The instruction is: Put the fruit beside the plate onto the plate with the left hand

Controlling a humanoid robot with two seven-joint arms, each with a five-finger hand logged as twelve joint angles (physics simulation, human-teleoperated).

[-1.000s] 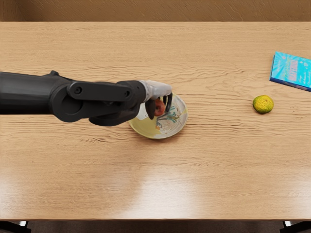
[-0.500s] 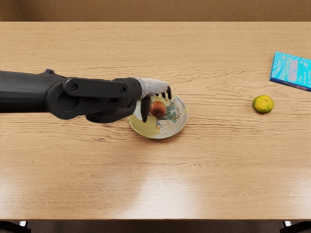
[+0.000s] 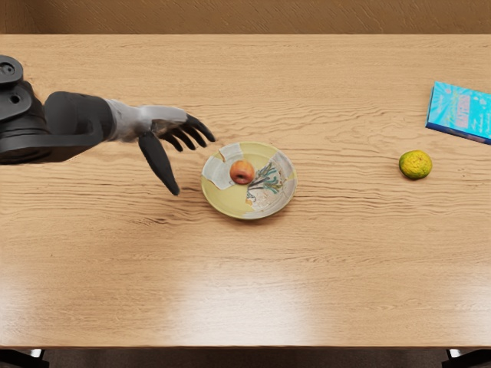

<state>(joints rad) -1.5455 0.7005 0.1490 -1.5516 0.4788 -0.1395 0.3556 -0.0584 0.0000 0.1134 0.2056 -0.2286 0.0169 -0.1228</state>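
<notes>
Reddish fruit (image 3: 242,172) sits on the plate (image 3: 226,201), centre frame, so the placing step looks done. My left hand (image 3: 163,132) hovers just left of it, fingers spread, empty; next I just pull clear.

We see a light wooden surface (image 3: 245,268) carrying a round yellowish patterned plate (image 3: 225,201) centrally, a yellow-green citrus fruit (image 3: 415,164) right, and a blue book (image 3: 459,111) far right.
</notes>
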